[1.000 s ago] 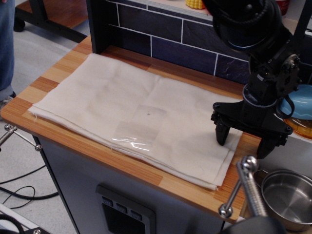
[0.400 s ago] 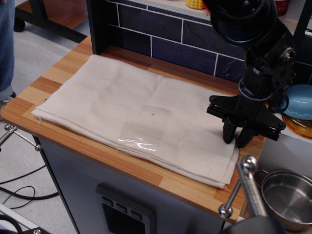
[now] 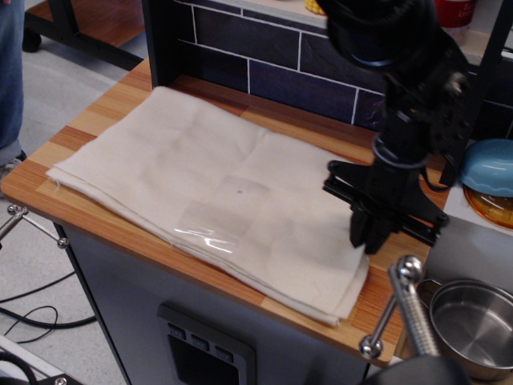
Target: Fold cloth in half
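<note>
The cloth (image 3: 200,184) is a large cream sheet, layered, spread across the wooden counter (image 3: 96,120), with a shiny clear tape patch (image 3: 215,216) and a tiny dark dot (image 3: 240,192) near its middle front. My black gripper (image 3: 367,238) hangs over the cloth's right end. Its fingers are pressed together on the cloth's right edge, which is bunched and drawn in toward the left under them.
A dark tiled backsplash (image 3: 280,64) runs behind the counter. A blue bowl (image 3: 490,167) sits to the right. A steel pot (image 3: 473,325) and a metal handle (image 3: 401,305) stand at the lower right, below the counter's front edge.
The gripper's fingers closed from wide open onto the cloth's right edge. The gripper then moved left, and the whole cloth shifted a little to the left.
</note>
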